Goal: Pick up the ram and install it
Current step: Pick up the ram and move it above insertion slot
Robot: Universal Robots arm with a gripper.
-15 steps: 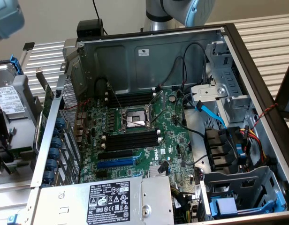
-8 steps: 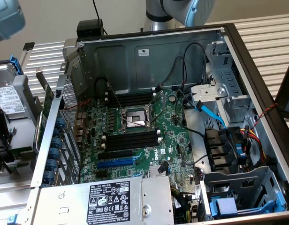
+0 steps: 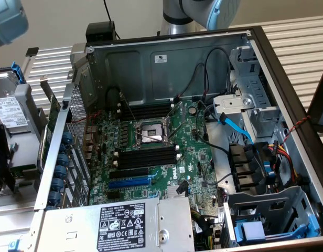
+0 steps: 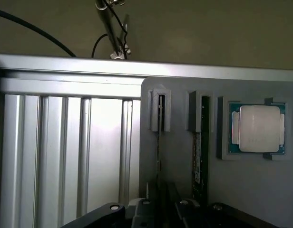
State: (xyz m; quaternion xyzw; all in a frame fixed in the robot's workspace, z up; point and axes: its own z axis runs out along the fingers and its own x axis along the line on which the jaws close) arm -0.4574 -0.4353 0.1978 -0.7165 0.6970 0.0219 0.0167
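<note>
Grey holder (image 4: 177,161): ram (image 4: 159,147) on edge, long axis toward tool (image 4: 161,214).

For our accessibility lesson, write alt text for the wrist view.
A gripper hovers at a thin memory stick standing on edge in a grey holder. A second stick and a square processor chip sit in the same holder, beside a ribbed metal surface.

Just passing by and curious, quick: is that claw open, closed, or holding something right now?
Claw: cannot be told whether open or closed; it sits at a ram stick standing on edge in the gray holder.
</note>
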